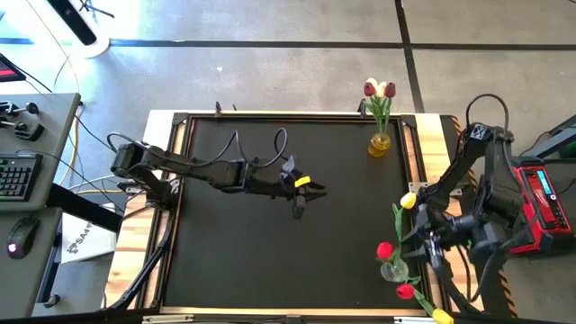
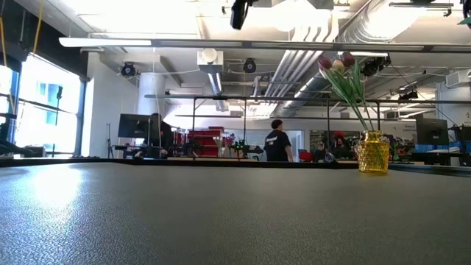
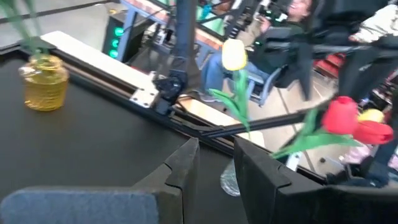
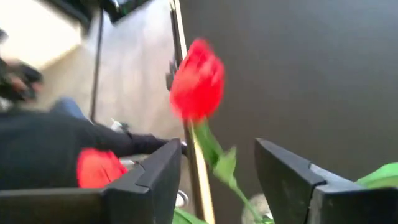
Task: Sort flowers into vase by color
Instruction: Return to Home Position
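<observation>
Left gripper (image 1: 300, 209) is hovering empty over the worktop's (image 1: 270, 261) middle, fingers slightly parted. Tulips (image 1: 380, 88) are sitting in the yellow vase (image 1: 379, 144), far right corner, and the clear vase (image 1: 393, 270), right edge. Right gripper (image 4: 219, 143), gaping wide by a red tulip (image 4: 197, 79), should be lifting straight up, clear of the heads.

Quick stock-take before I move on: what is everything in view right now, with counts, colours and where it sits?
black mat: one, covers the table top.
yellow vase: one, far edge, toward the right.
dark red and cream flowers: two or three heads, standing in the yellow vase.
clear vase: one, near right corner.
red flowers: two, splayed from the clear vase.
yellow flowers: two, same bunch.
keyboard: one, dark, desk left of the table.
people: at least two, dark tops, in the room behind.
left gripper: open, over mid-mat.
right gripper: open, by the clear vase.
</observation>
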